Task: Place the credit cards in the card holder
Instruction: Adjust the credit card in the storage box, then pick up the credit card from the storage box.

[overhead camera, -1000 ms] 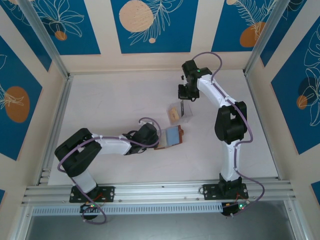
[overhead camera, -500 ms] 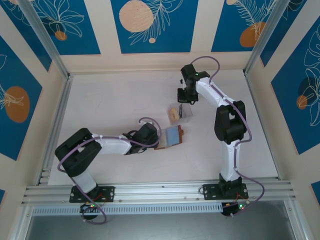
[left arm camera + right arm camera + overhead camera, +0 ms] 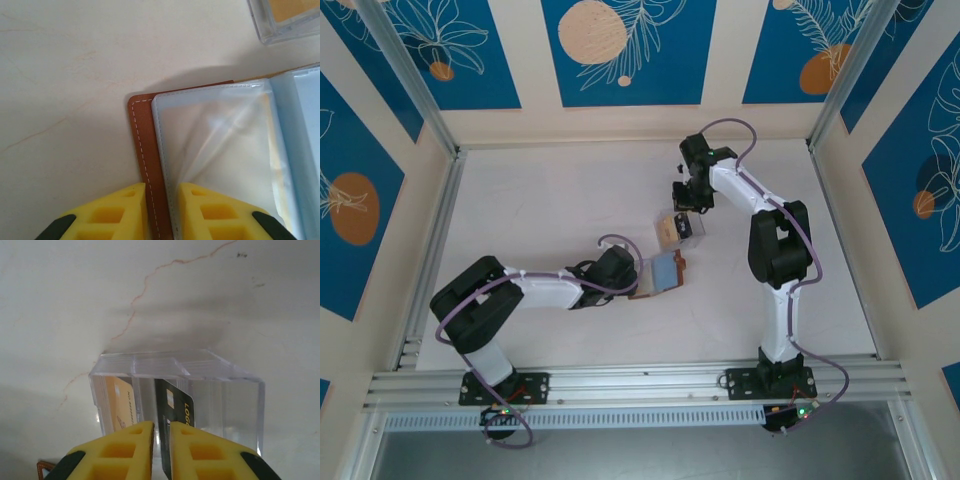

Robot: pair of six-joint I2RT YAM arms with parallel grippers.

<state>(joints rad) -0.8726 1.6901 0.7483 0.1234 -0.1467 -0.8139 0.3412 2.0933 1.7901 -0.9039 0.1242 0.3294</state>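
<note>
Dark card (image 3: 177,412) lowered, now inside clear box (image 3: 227,390)

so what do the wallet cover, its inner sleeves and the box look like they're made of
Wallet cover: leather or faux leather, judging by the matte brown face and pale stitched edge; can't tell which.
Sleeves: soft clear plastic, glossy, with glare streaks and ripples.
Box: hard clear plastic, probably acrylic, with see-through walls and crisp edges.
</note>
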